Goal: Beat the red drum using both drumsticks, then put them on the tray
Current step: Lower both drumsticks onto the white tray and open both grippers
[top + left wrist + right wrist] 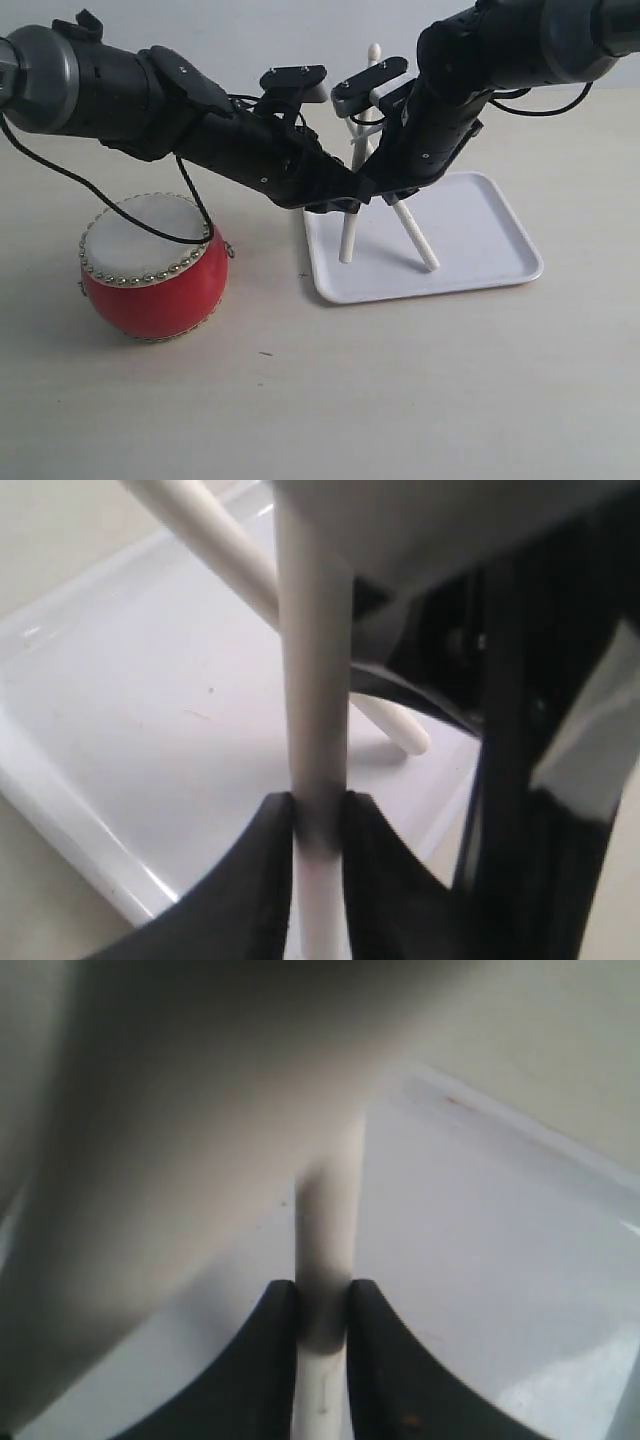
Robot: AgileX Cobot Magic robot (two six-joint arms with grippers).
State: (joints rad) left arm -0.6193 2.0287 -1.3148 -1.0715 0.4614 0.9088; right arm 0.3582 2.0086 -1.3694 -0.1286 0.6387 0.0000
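Observation:
The red drum (150,290) with its off-white skin stands at the left, away from both grippers. Both arms meet over the white tray (500,250). My left gripper (343,205) (320,820) is shut on a near-upright drumstick (347,240) (312,680), whose lower end hangs above the tray floor. My right gripper (388,192) (322,1310) is shut on the second drumstick (418,240) (325,1220). That one slants down to the right, its rounded tip on the tray. In the left wrist view it (220,550) crosses behind the held stick above the tray (120,730).
The pale tabletop (400,400) spreads out in front of the drum and tray. The two arms cross close together above the tray's left half. The tray's right half (500,1240) is bare.

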